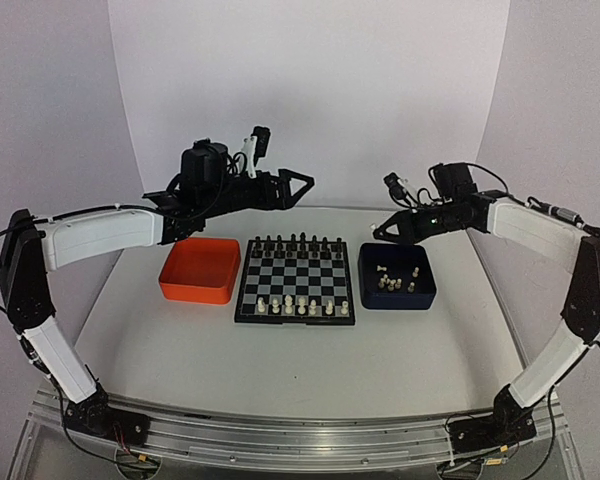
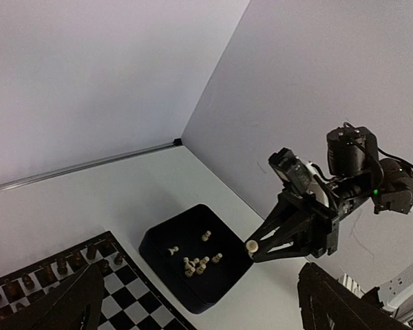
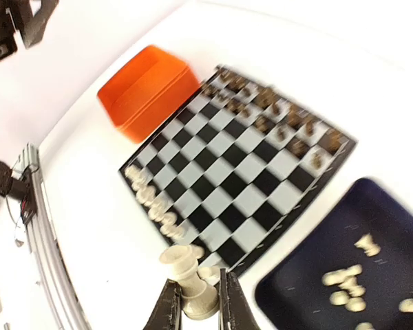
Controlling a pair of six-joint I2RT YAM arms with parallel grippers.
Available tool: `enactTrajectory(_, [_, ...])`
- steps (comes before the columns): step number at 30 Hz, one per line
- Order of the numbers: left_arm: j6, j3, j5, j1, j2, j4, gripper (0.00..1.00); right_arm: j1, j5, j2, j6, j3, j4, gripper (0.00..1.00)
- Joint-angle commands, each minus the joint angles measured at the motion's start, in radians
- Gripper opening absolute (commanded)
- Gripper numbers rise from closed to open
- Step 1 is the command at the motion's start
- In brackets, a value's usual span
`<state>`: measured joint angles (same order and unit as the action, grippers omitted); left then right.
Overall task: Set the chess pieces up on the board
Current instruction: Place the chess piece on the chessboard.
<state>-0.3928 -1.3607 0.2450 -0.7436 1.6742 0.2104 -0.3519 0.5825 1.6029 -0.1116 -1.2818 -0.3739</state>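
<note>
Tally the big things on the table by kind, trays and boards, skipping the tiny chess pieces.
Trays: 2, the orange square tray and the dark blue square tray
Boards: 1, the black and silver-grey checkered chessboard
Total: 3

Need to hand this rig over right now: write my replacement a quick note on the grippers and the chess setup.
Left gripper: jaws open, empty, raised beyond the board.
Right gripper: shut on a white piece, raised by the blue tray.
Done: black pieces line the far row; several white pieces stand on the near rows.
Left: place the held piece, then the loose white pieces lying in the tray.
</note>
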Motion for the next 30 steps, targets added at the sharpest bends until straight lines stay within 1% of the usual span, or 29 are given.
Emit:
enactTrajectory(1, [-0.022,-0.010,0.119,-0.032,0.058,-0.040,0.96,-0.120,-0.029,-0.118,0.003,0.111,0.069,0.00])
enactTrajectory(2, [-0.036,-0.023,0.159,-0.040,0.072,-0.060,0.95,-0.146,-0.057,-0.140,-0.012,0.140,0.073,0.00])
enactTrajectory(5, [-0.061,-0.040,0.205,-0.077,0.105,-0.099,0.94,-0.169,-0.089,-0.183,0.003,0.200,0.115,0.00])
enactTrajectory(9, [-0.096,-0.040,0.222,-0.118,0.119,-0.142,0.91,-0.181,-0.136,-0.239,0.022,0.306,0.269,0.00])
enactTrajectory(11, [-0.123,-0.034,0.236,-0.132,0.124,-0.144,0.90,-0.185,-0.139,-0.254,0.025,0.329,0.316,0.00])
enactTrajectory(15, [-0.174,-0.028,0.282,-0.145,0.138,-0.120,0.87,-0.189,-0.131,-0.252,0.017,0.329,0.324,0.00])
enactTrajectory(18, [-0.188,-0.046,0.287,-0.158,0.160,-0.119,0.84,-0.193,-0.120,-0.247,0.006,0.327,0.323,0.00])
enactTrajectory(25, [-0.226,-0.095,0.266,-0.172,0.211,-0.136,0.72,-0.209,-0.097,-0.227,-0.021,0.319,0.323,0.00])
enactTrajectory(28, [-0.251,-0.084,0.258,-0.172,0.210,-0.107,0.65,-0.217,-0.097,-0.214,-0.030,0.319,0.322,0.00])
enactTrajectory(30, [-0.262,-0.072,0.248,-0.172,0.202,-0.089,0.63,-0.222,-0.106,-0.209,-0.036,0.319,0.312,0.00])
